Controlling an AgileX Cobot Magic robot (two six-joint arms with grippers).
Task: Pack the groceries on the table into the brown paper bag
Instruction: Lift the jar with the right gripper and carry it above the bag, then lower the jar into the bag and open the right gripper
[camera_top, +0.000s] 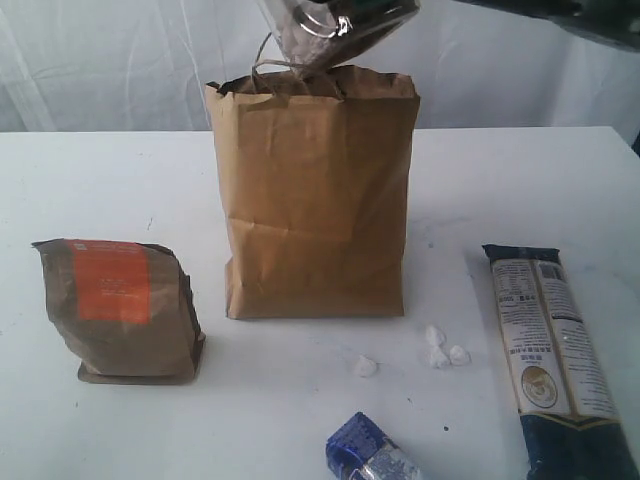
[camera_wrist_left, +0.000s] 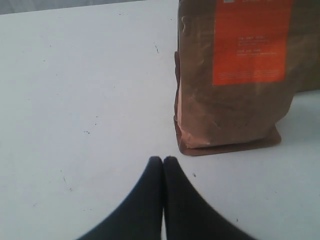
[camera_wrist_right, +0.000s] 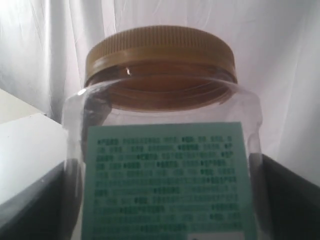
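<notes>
Right gripper (camera_wrist_right: 160, 215) clamped wide on the yellow-lidded clear jar (camera_wrist_right: 160, 150), fingers on opposite side walls, lid left free; jar hangs tilted just above the rim of the brown paper bag (camera_top: 315, 200), looks lined up for a drop-in; bag stands upright mid-table. Left gripper (camera_wrist_left: 163, 167) pinched shut, empty, low over the table (camera_wrist_left: 75, 75) near the brown pouch (camera_wrist_left: 235, 85); probably parked clear. Long navy packet (camera_top: 552, 350) and small blue packet (camera_top: 368, 455) not yet packed.

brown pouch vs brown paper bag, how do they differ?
The brown paper bag is much taller and wider than the brown pouch. The pouch carries an orange label; the bag is plain. The bag has loop handles; the pouch has none. Both are brown, upright on the white table.
</notes>
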